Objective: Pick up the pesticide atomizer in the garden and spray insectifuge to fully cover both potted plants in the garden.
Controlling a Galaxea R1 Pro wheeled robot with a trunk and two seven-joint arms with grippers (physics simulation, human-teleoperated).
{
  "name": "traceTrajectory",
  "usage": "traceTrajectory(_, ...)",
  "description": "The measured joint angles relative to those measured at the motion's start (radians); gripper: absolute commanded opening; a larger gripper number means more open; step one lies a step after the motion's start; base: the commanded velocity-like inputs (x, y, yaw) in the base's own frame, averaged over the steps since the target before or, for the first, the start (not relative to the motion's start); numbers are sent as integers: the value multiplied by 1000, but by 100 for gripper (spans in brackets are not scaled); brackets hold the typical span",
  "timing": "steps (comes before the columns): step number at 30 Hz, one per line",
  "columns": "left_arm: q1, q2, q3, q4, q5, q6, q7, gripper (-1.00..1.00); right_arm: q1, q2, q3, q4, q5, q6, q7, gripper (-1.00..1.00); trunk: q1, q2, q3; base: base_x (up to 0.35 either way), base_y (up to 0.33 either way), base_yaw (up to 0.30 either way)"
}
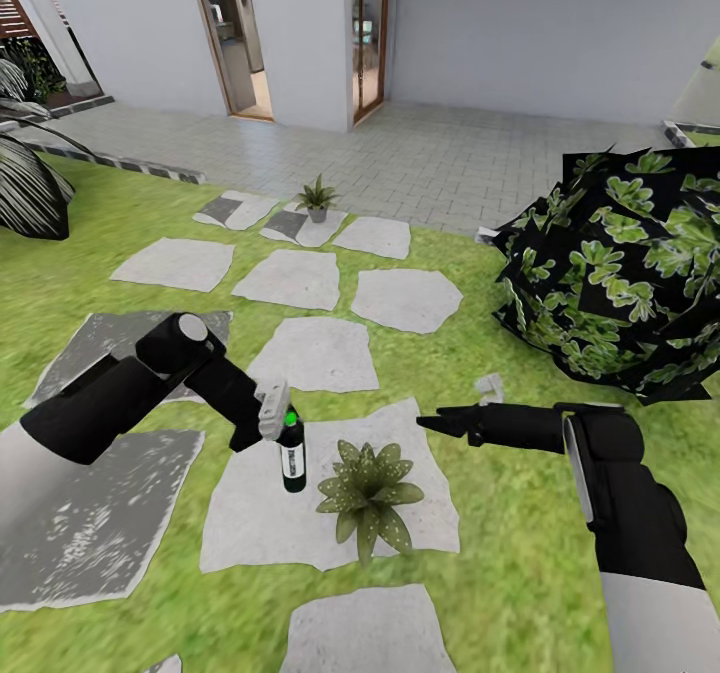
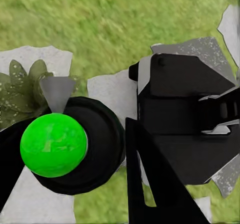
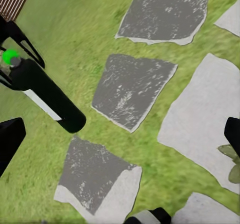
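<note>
Head view: left hand (image 1: 268, 415) is clamped on the top of the pesticide atomizer (image 1: 291, 458), a slim dark cylinder w/ white label and glossy green cap, hanging upright just below the hand. Right beside the bottle, on the side toward the right hand, sits a potted plant (image 1: 368, 493): low rosette of pointed, speckled olive leaves on a pale, rough, irregular stepping stone (image 1: 260, 513). Right hand (image 1: 432, 421) is level w/ the bottle across the rosette, matte black tapered fingers wide apart, holding nothing. Second potted plant (image 1: 317, 199) stands well beyond both hands in a small grey pot, near the grey paving (image 1: 420, 153). Faceted dark bush (image 1: 620, 273) looms past the right hand.

Left wrist view: round green cap (image 2: 52, 144) and pale grey nozzle wedge seen from above, black finger (image 2: 155, 184) alongside; speckled leaves (image 2: 20, 92) just past it, over grass.

Right wrist view: atomizer (image 3: 45, 94) tilted across frame, smooth dark tube w/ white stripe, over lawn (image 3: 75, 34) and mottled grey stones; black fingertips at the frame edges, apart here, so the right hand is open.
</note>
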Motion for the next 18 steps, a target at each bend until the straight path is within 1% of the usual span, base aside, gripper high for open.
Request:
traceTrajectory(1,1,0,0,-2,0,-7,-2,-100,0,0,0,0,0,0,1,100,0,0,0,0,0,0)
traceTrajectory(2,2,-1,1,-5,0,-15,-4,-100,0,0,1,0,0,0,5,-100,0,0,0,0,0,0)
traceTrajectory(4,2,-1,4,-6,-1,-41,-6,-100,0,-1,1,0,-1,-1,70,-100,0,0,0,0,0,0)
traceTrajectory(7,2,-2,4,-5,-2,-49,-6,-100,0,-3,1,0,0,-1,118,-100,0,0,0,0,0,0)
traceTrajectory(13,1,-6,-1,2,-1,-44,-5,-100,0,6,7,0,0,-1,120,-100,0,0,0,0,0,0)
traceTrajectory(16,-3,-6,-4,5,-3,-40,-4,-100,0,7,54,0,1,-1,114,-100,0,0,0,0,0,0)
traceTrajectory(18,-8,-6,-5,5,-6,-37,-4,-100,0,8,73,0,1,-1,112,-100,0,0,0,0,0,0)
